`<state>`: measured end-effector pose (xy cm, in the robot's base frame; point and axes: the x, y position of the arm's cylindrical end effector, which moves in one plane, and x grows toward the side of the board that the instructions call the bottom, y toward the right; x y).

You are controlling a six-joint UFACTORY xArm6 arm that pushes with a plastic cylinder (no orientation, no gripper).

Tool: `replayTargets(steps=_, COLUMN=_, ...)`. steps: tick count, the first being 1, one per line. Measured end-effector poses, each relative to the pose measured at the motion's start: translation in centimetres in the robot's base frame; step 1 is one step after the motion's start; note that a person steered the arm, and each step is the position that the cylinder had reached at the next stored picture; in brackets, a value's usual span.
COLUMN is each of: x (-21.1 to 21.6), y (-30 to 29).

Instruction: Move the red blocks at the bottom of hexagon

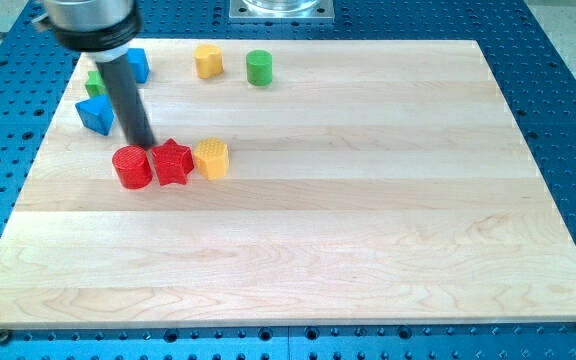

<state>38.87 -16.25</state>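
Observation:
A red cylinder and a red star sit side by side at the board's left, touching. A yellow hexagon touches the star's right side. My tip is just above the gap between the red cylinder and the red star, at their top edges. The rod slants up to the view's top left.
A blue triangle lies left of the rod. A blue block and a green block are partly hidden behind the arm. A yellow block and a green cylinder sit near the top edge of the wooden board.

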Motion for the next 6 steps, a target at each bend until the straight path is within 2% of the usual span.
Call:
replayTargets(steps=1, x=1.4, y=4.8)
replayTargets(steps=2, x=5.2, y=2.4)
replayTargets(steps=3, x=3.6, y=0.4)
replayTargets(steps=4, x=3.2, y=-4.6)
replayTargets(steps=5, x=7.8, y=-5.4)
replayTargets(steps=6, x=8.4, y=0.2)
